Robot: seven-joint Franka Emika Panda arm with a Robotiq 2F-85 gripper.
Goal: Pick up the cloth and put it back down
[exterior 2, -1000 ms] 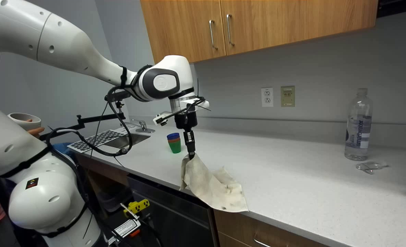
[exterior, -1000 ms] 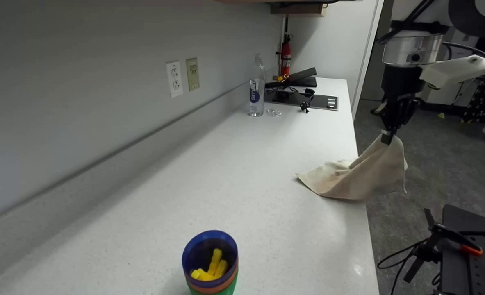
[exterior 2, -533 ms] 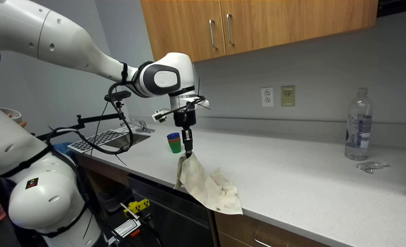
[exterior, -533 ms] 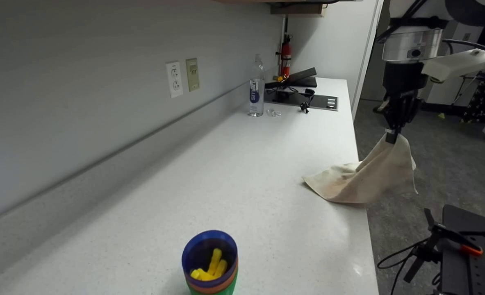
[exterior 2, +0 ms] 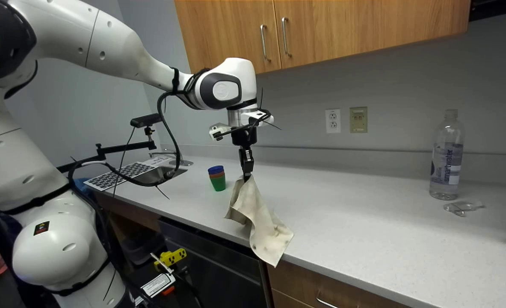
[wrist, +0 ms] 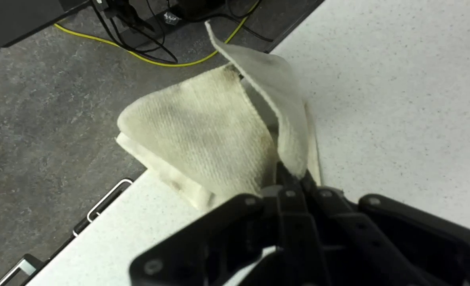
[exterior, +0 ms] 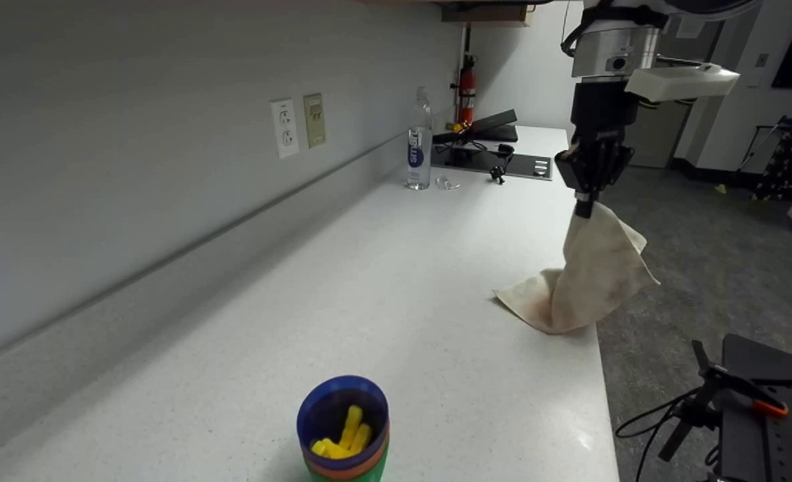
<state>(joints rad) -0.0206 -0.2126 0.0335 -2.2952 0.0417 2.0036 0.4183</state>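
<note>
higher than before, the claw [exterior 2: 247, 176] clenches the cloth [exterior: 603, 268], one end on the counter [exterior: 369, 281] (bottle [exterior 2: 446, 167] reads "smartwater").

Can make out "smartwater," printed lengthwise up clear bottle [exterior 2: 447, 155], well right of tool [exterior 2: 247, 176] in an exterior view. Reads just "smart" on same bottle [exterior: 419, 142] in an exterior view, farther back than tool [exterior: 584, 211] and left of it. Noted, too small to read: red-and-black sticker [exterior 2: 41, 227] on robot arm [exterior 2: 56, 252], lower left of tool; white label [exterior 2: 156, 285] just below yellow power strip [exterior 2: 167, 257], also lower left of tool.
</note>
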